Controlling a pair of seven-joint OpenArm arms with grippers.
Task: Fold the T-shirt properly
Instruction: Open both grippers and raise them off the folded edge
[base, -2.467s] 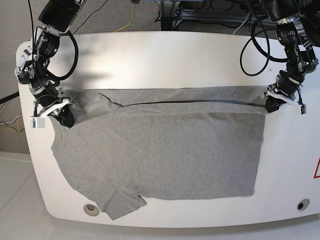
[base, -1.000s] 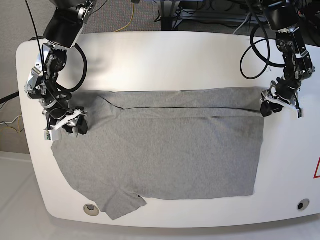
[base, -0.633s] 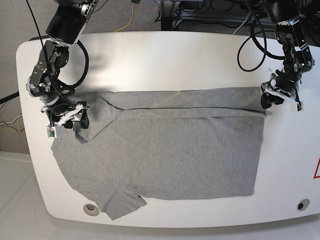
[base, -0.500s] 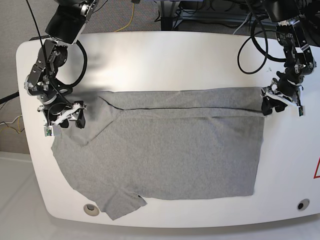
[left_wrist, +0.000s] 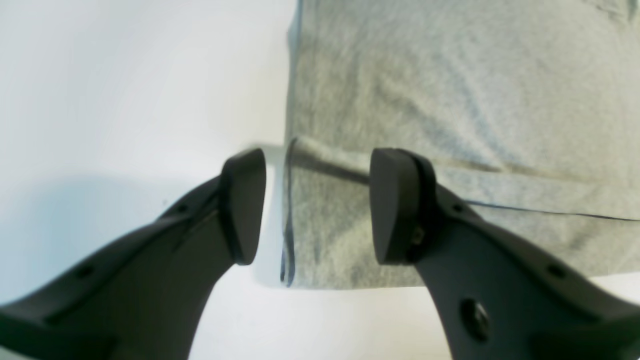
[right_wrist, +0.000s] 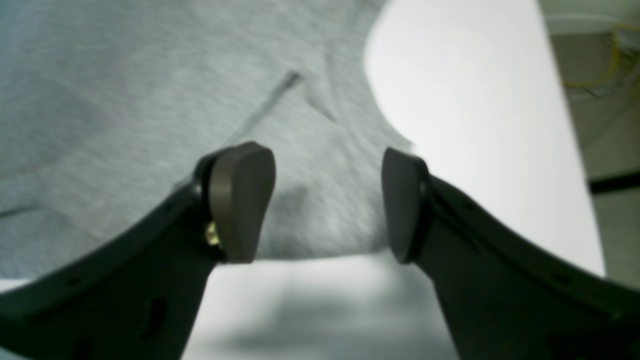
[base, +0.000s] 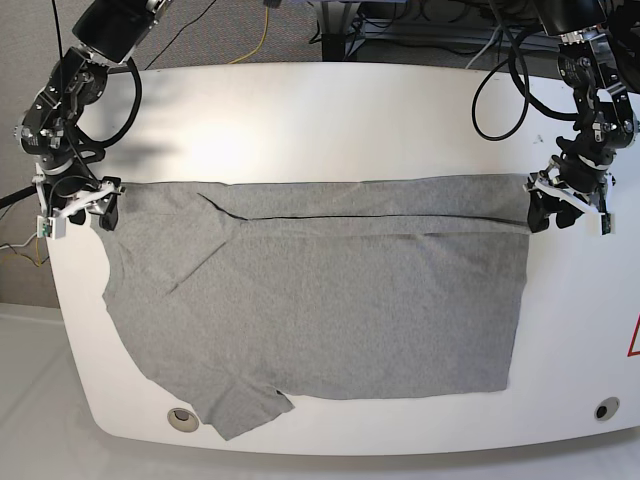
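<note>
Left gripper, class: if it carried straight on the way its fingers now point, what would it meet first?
Most likely the T-shirt. The left gripper stands open, its jaws straddling the folded corner edge, one over cloth and one over the bare table. Nothing else lies in that line, though depth is hard to judge.

From my base view the light is bright and even, with glare blooming on the white surface (base: 330, 120) at upper left. Both wrist views come through soft: each claw blurs in the foreground, the cloth weave smears, and pale shadows pool below.
</note>
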